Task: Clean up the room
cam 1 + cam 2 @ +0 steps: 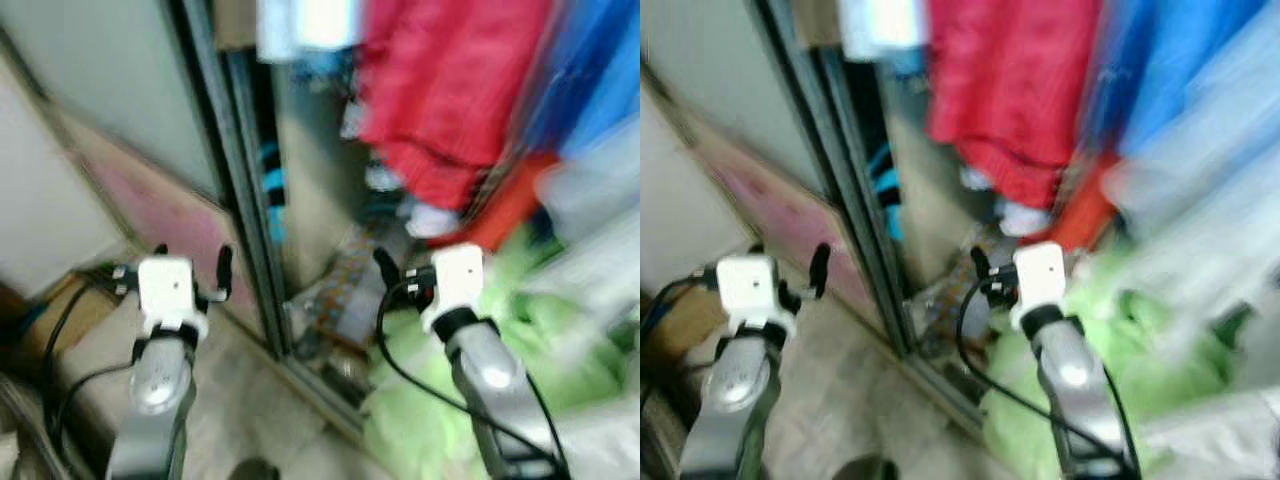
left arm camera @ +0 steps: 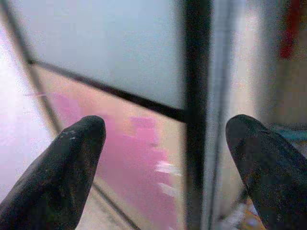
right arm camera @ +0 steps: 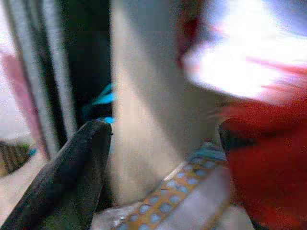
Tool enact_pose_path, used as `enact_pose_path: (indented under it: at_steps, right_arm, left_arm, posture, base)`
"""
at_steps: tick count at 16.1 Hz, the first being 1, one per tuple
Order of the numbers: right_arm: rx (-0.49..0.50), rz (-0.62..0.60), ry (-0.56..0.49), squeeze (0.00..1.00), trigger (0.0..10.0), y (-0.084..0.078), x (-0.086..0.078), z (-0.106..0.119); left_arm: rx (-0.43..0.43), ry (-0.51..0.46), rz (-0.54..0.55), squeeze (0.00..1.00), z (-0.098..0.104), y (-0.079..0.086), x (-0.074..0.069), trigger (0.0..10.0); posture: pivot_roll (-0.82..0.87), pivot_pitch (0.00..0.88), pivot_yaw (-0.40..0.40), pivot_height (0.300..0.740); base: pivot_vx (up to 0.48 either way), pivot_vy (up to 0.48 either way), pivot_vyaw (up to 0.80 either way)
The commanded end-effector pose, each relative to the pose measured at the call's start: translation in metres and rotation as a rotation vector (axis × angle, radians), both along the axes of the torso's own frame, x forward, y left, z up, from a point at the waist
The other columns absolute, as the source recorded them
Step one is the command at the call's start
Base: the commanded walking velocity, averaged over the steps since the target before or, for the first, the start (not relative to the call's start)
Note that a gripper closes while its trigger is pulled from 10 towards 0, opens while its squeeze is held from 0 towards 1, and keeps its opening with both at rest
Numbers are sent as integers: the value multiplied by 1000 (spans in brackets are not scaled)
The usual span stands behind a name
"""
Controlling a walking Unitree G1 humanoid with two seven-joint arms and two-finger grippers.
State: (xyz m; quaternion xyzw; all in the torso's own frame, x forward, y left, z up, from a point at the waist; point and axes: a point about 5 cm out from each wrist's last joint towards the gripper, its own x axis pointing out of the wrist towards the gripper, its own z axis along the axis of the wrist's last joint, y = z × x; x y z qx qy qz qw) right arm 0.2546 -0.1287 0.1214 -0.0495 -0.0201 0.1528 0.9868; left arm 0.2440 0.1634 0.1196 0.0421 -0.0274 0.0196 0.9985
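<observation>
The eye views are blurred. I face an open wardrobe where a red garment point(image 1: 440, 100) and a blue garment point(image 1: 590, 80) hang. A heap of light green cloth point(image 1: 470, 400) lies at its foot on the right. A patterned item with blue dots point(image 3: 177, 196) lies on the wardrobe floor. My left gripper point(image 1: 192, 262) is raised in front of the sliding door panel point(image 2: 120, 62), open with nothing between its fingers. My right gripper point(image 1: 430, 262) is held up before the wardrobe opening, open, near the low hem of the red garment.
The dark sliding door frame point(image 1: 240, 200) stands upright between the two grippers. The door panel has a pink patch point(image 1: 160, 210). A brown box point(image 1: 40, 320) and black cables sit low on the left. Pale cloth point(image 1: 590, 200) hangs on the right.
</observation>
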Motion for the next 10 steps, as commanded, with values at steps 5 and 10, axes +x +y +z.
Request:
enact_pose_path:
  at_steps: [5,10]
  right_arm:
    - [96,-2,81,0,10000,3,3,-7]
    - [115,-36,101,0,10000,-2,6,-9]
  left_arm:
    - [1,43,9,0,-5,-1,-3,10000]
    - [-11,80,22,0,-9,1,-5,10000]
  posture:
    - [-9,13,7,740]
    - [-18,34,7,740]
  base:
    - [0,0,800]
    - [0,0,800]
